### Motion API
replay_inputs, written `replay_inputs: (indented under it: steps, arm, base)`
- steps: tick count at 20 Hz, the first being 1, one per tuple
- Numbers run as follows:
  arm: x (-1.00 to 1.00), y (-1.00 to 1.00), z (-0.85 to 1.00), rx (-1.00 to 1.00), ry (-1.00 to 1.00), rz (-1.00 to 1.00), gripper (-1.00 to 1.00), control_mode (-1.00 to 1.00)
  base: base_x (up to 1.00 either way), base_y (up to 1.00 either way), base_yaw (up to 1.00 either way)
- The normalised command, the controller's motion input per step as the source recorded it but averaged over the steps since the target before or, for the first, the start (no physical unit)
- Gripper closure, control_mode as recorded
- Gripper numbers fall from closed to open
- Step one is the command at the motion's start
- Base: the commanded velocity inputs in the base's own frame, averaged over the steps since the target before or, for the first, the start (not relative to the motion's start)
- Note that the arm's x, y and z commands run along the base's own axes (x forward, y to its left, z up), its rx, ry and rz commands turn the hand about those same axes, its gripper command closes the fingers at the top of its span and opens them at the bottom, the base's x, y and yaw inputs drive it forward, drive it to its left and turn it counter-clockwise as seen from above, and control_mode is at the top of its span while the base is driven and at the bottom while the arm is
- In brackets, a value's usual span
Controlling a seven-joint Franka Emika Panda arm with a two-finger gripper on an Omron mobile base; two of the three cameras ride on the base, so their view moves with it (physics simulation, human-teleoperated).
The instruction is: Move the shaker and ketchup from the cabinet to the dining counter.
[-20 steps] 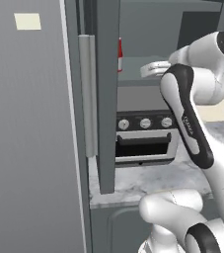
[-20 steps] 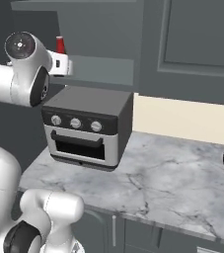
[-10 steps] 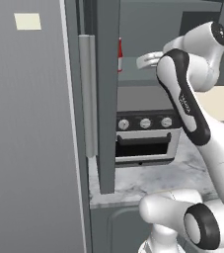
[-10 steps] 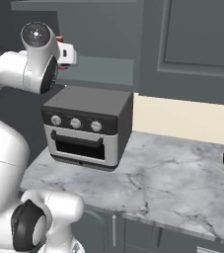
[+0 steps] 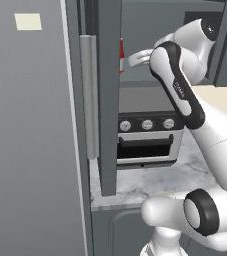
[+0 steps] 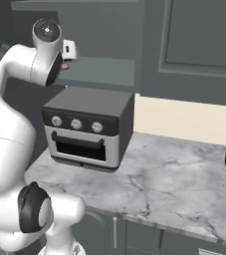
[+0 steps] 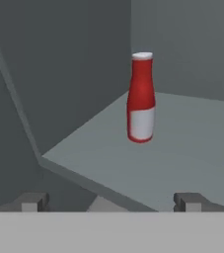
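The dark grey-blue upper wall cabinet (image 5: 107,95) stands with its panelled door swung open, and on its flat grey inner shelf (image 7: 182,148) stands one thing — the small red ketchup bottle with a narrow neck, white cap and white label (image 7: 141,98). It is upright, set back from the shelf's front edge and apart from both the side and rear walls of the cabinet. In the left base view a sliver of the same bottle shows just past the edge of the open door. The robot's two-finger gripper (image 7: 111,201) is held at the mouth of the cabinet, just short of the shelf's front edge, with its dark fingertips (image 7: 32,201) spread wide and nothing between them. Seen along the gripper, the bottle stands ahead of the jaws, a little toward the right-hand tip — well apart from both, untouched.
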Motion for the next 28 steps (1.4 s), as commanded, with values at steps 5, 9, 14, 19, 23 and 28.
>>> replay_inputs:
  steps: [5,9,14,19,23,28]
  arm:
    - [0.45,0.08,-0.09,0.00,0.00,0.10,-1.00,-1.00]
    - [0.45,0.02,0.00,0.00,0.00,0.05,-1.00,-1.00]
    - [0.35,0.04,0.00,-0.02,0.05,0.00,-1.00,-1.00]
    - [0.37,0.14,-0.02,0.00,0.06,0.00,-1.00,-1.00]
    - [0.34,0.01,0.00,0.00,0.01,0.00,-1.00,-1.00]
    - [0.29,0.01,-0.07,0.00,0.00,0.00,-1.00,-1.00]
  base:
    - [0.00,0.00,0.00]
    - [0.00,0.00,0.00]
    - [0.00,0.00,0.00]
    - [0.00,0.00,0.00]
    - [0.00,0.00,0.00]
    - [0.00,0.00,0.00]
